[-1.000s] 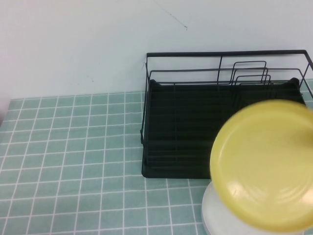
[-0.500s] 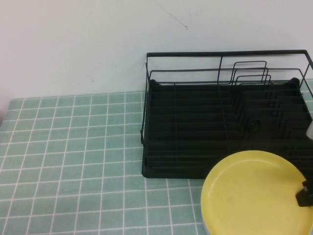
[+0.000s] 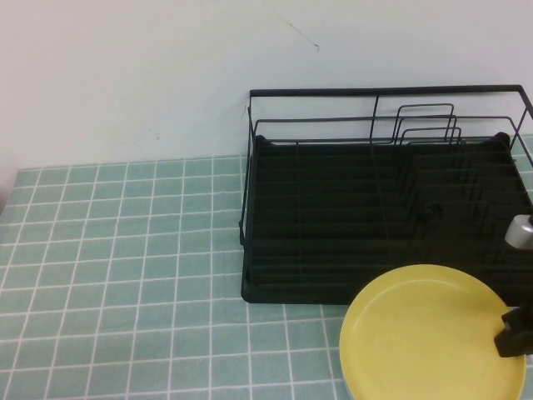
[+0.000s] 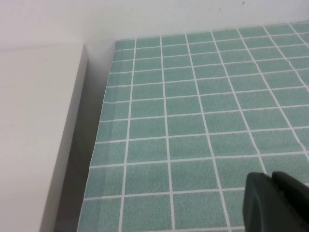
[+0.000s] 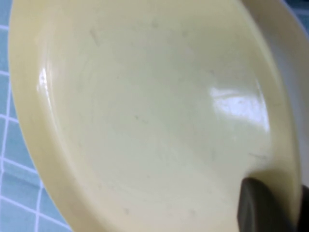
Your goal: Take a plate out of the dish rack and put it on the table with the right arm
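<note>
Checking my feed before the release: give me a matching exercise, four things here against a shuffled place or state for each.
1 yellow plate
2 dish rack
3 left claw
4 right claw

A shut, over the table
B black wire, by the wall
C clamped on a plate's rim
D near-flat, in front of the rack

Pairs: 1-D, 2-B, 3-A, 4-C

High view: raised camera, angled down at tiled table [image 3: 125, 275]; dish rack [image 3: 383, 200] right of centre, yellow plate [image 3: 425, 333] lower right. Left wrist view: low over table edge, left gripper [image 4: 275, 203] lower right. Right wrist view: very close on plate [image 5: 145, 121], right gripper [image 5: 270, 205] lower right. High and right wrist views share plate.
</note>
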